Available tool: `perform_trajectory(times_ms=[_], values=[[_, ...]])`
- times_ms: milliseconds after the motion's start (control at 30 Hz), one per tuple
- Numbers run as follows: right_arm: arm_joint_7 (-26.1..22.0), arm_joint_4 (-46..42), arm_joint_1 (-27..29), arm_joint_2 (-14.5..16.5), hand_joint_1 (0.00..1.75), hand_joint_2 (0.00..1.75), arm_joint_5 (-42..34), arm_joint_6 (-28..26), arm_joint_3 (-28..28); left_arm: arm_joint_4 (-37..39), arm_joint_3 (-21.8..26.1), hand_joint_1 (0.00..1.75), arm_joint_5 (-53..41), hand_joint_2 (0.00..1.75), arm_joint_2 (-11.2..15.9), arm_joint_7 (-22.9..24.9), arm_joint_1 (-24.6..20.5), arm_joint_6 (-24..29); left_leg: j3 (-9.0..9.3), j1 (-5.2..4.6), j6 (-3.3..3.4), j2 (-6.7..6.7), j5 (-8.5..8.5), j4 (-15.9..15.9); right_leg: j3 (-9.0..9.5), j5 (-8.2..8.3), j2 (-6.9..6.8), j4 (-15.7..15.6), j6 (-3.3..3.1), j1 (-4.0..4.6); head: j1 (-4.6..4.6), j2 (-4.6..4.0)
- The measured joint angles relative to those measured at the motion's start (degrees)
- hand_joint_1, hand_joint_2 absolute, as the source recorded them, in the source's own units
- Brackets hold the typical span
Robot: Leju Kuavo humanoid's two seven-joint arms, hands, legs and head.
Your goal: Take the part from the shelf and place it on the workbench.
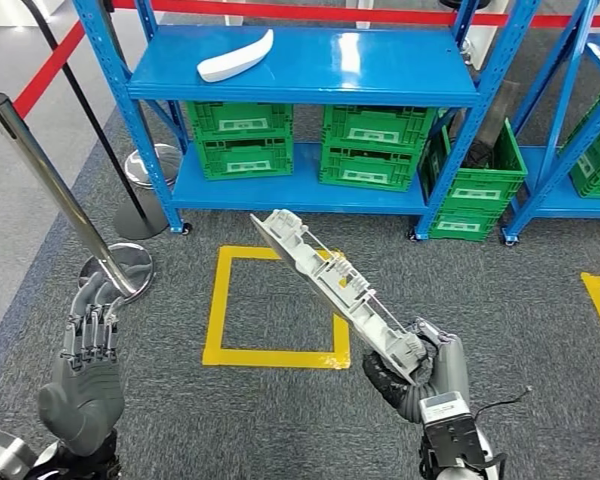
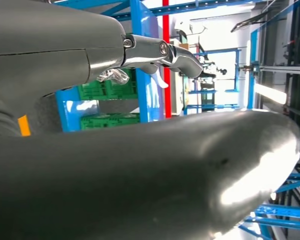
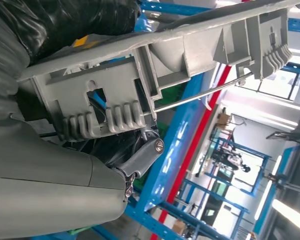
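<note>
A long grey plastic part (image 1: 335, 290) with ribs and a thin metal rod slants up and to the left in front of me. My right hand (image 1: 421, 375) grips its lower end; up close the part (image 3: 148, 80) lies across that hand (image 3: 46, 185). My left hand (image 1: 86, 375) hangs low at the left, holding nothing, its fingers straight and close together. In the left wrist view that hand (image 2: 141, 175) shows as a broad grey thumb with a fingertip (image 2: 178, 55) above. A white curved part (image 1: 235, 58) lies on the upper board of the blue shelf (image 1: 304, 90).
Green crates (image 1: 244, 140) sit on the shelf's lower board, and more crates stand stacked on the floor beside the right upright. A chrome barrier post (image 1: 48, 175) with a round base stands at my left. Yellow tape (image 1: 221, 300) marks a square on the grey carpet.
</note>
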Motion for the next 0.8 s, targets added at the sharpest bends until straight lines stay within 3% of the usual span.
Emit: perform_trajectory(times_ms=[33,67,133,167,233,300,333,400,467,500,533,567,633,700,800], values=[[0.0,0.3,0.0,0.0,1.75,1.75,0.0,0.0,0.0,0.0,0.0,0.00,0.0,0.00,0.0,0.0,0.2,0.0,-0.59,-0.15,0.01,0.00,0.41,0.1,0.84,0.65,0.01,0.1,-0.14,0.04,0.00,0.00],[0.0,0.5,-0.1,0.0,1.75,1.75,0.1,0.0,0.1,0.0,0.0,0.00,0.0,0.00,-0.1,-0.1,0.3,0.0,-1.13,-0.28,-0.02,-0.02,0.76,0.2,2.73,2.09,0.01,-2.0,-0.38,0.10,0.02,0.00],[-0.1,0.8,-0.2,0.0,1.75,1.75,0.1,0.0,0.2,0.0,0.0,0.00,0.2,0.00,-0.2,-0.3,0.5,0.0,-2.02,-0.51,-0.26,-0.07,1.34,0.5,8.38,4.39,-0.01,-9.8,-1.05,0.37,0.03,0.00],[-0.2,0.9,-0.3,0.0,1.75,1.75,0.1,-0.1,0.3,0.0,0.0,0.00,0.3,0.00,-0.2,-0.4,0.6,0.0,-2.38,-0.59,-0.49,-0.08,1.63,0.7,10.67,4.67,-0.01,-13.3,-1.29,0.52,0.01,0.00],[-0.3,1.1,-0.4,0.0,1.75,1.75,0.1,-0.1,0.5,-0.1,0.0,0.00,0.5,0.00,-0.3,-0.6,0.7,0.0,-2.90,-0.62,-1.13,-0.04,2.33,0.9,12.44,4.30,0.03,-16.4,-1.58,0.81,-0.02,0.00],[-0.3,1.2,-0.5,-0.1,1.75,1.75,0.1,-0.2,0.6,-0.1,0.0,0.00,0.6,0.00,-0.3,-0.6,0.8,0.0,-3.21,-0.53,-1.86,-0.07,2.72,1.0,11.62,4.98,-0.01,-16.8,-2.13,0.74,0.01,0.00],[-0.3,1.2,-0.5,-0.1,1.75,1.75,0.1,-0.3,0.6,-0.2,0.0,0.00,0.6,0.00,-0.3,-0.6,0.9,0.0,-3.54,-0.48,-2.24,-0.11,1.96,1.5,11.27,5.45,-0.10,-16.9,-2.55,0.63,-0.08,0.00],[-0.4,1.4,-0.6,-0.1,1.75,1.75,0.1,-0.3,0.7,-0.2,0.1,0.00,0.6,0.00,-0.3,-0.7,0.9,0.0,-5.08,-0.26,-2.96,-0.18,-2.22,5.8,10.50,6.47,-0.34,-17.1,-3.31,0.45,-0.30,0.00],[-0.3,1.6,-0.6,-0.1,1.75,1.75,0.2,-0.3,0.8,-0.2,0.1,0.00,0.6,0.00,-0.3,-0.7,1.0,0.0,-7.11,0.02,-3.45,-0.18,-6.85,13.1,9.28,7.42,-0.42,-16.9,-3.60,0.50,-0.47,0.00],[-0.3,1.7,-0.6,-0.1,1.75,1.75,0.2,-0.3,0.8,-0.2,0.1,0.00,0.6,0.00,-0.3,-0.7,1.0,0.0,-7.46,0.16,-3.63,-0.17,-7.75,15.8,8.59,7.87,-0.44,-16.8,-3.59,0.52,-0.48,0.00],[-0.3,1.9,-0.6,-0.1,1.75,1.75,0.3,-0.3,0.8,-0.2,0.1,0.00,0.6,0.00,-0.3,-0.7,1.0,-0.1,-6.94,0.29,-3.73,-0.17,-7.42,16.5,7.88,8.27,-0.45,-16.6,-3.52,0.52,-0.49,0.00],[-0.3,1.9,-0.6,-0.1,1.75,1.75,0.3,-0.3,0.8,-0.2,0.1,0.00,0.6,0.00,-0.3,-0.7,1.0,-0.1,-5.42,0.42,-3.76,-0.17,-6.20,15.0,7.20,8.60,-0.44,-16.4,-3.40,0.51,-0.49,0.00],[-0.3,2.0,-0.6,-0.1,1.75,1.75,0.5,-0.4,0.8,-0.2,0.1,0.00,0.7,0.00,-0.3,-0.7,0.9,-0.1,-0.26,0.55,-3.53,-0.19,-3.66,7.5,6.12,9.13,-0.38,-15.8,-3.05,0.53,-0.50,0.00],[-0.3,2.0,-0.7,-0.1,1.75,1.75,0.6,-0.6,0.8,-0.2,0.1,0.00,0.7,0.00,-0.3,-0.8,0.9,-0.1,3.45,0.37,-2.96,-0.26,-3.06,1.3,5.50,9.71,-0.33,-15.5,-2.44,0.60,-0.48,0.00],[-0.3,2.0,-0.7,-0.1,1.75,1.75,0.6,-0.7,0.8,-0.2,0.1,0.00,0.7,0.00,-0.3,-0.9,0.9,-0.1,3.48,0.12,-1.83,-0.21,-2.58,-0.3,5.06,10.62,-0.30,-15.5,-1.28,0.46,-0.64,0.00]])
